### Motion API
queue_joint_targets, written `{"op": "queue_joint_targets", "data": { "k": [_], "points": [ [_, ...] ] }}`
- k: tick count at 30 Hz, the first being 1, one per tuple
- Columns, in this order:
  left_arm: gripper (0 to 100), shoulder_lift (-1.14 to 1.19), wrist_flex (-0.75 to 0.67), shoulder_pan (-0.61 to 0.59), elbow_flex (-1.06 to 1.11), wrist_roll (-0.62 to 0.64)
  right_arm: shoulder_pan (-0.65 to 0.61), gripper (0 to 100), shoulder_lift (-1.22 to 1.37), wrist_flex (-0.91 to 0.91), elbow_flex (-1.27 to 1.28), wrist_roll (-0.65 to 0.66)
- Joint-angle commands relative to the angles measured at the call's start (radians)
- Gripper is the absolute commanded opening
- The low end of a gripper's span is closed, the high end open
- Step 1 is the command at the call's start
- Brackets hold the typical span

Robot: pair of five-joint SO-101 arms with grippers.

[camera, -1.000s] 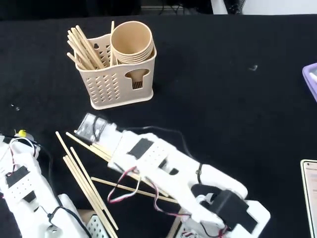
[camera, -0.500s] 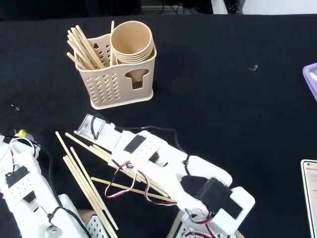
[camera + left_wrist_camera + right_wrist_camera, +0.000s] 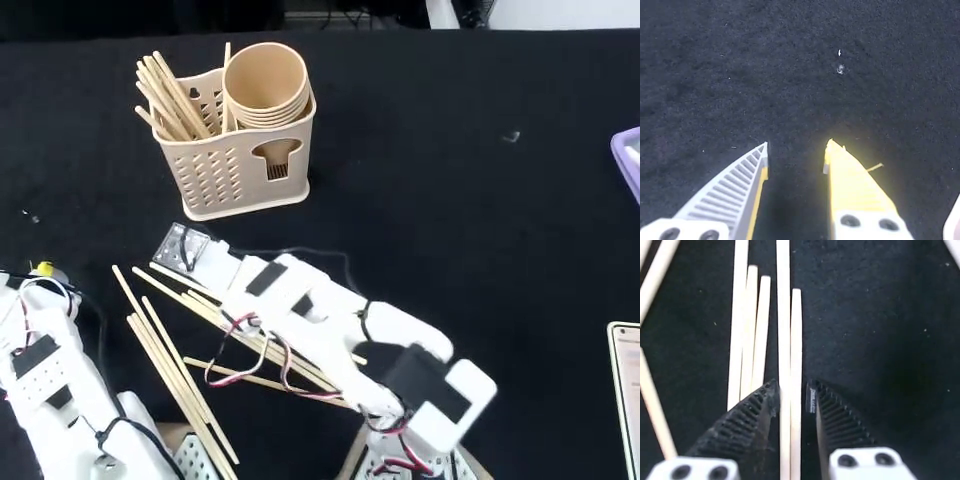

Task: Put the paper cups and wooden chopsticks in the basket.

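right gripper (image 3: pixel 792 390) has fingers narrowly apart around two loose chopsticks (image 3: pixel 784 330) near the front left corner of the surface (image 3: pixel 450 200). left gripper (image 3: pixel 795 150) has fingers apart over bare surface. clamping both sticks may let one slip out before the basket (image 3: pixel 235 170).

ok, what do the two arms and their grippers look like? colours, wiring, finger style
Right arm: white plastic shells, black servo blocks, loose red, white and black wires. Right gripper: black toothed fingers on white bases with screws. Left arm: white, perforated panels, black patch, thin black cable. Left gripper: one pale grey ribbed finger with a yellow edge, one yellow finger, white bases.
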Motion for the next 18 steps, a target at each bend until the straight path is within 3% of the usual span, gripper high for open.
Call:
{"op": "queue_joint_targets", "data": {
  "k": [1, 3, 6, 11, 18],
  "points": [
    [19, -0.018, -0.017, -0.002, -0.077, 0.002, 0.014, 11.4, 0.047, 0.068, -0.111, 0.015],
    [19, -0.018, -0.017, -0.002, -0.077, 0.002, 0.009, 10.3, 0.054, 0.077, -0.116, 0.015],
    [19, -0.018, -0.017, -0.002, -0.077, 0.002, 0.009, 0.5, 0.054, 0.077, -0.116, 0.017],
    [19, -0.018, -0.017, -0.002, -0.074, 0.002, 0.014, 1.0, 0.028, 0.101, -0.119, 0.015],
    [19, -0.018, -0.012, 0.001, -0.071, 0.005, 0.015, 1.0, -0.222, 0.233, -0.088, 0.008]
  ]
}}
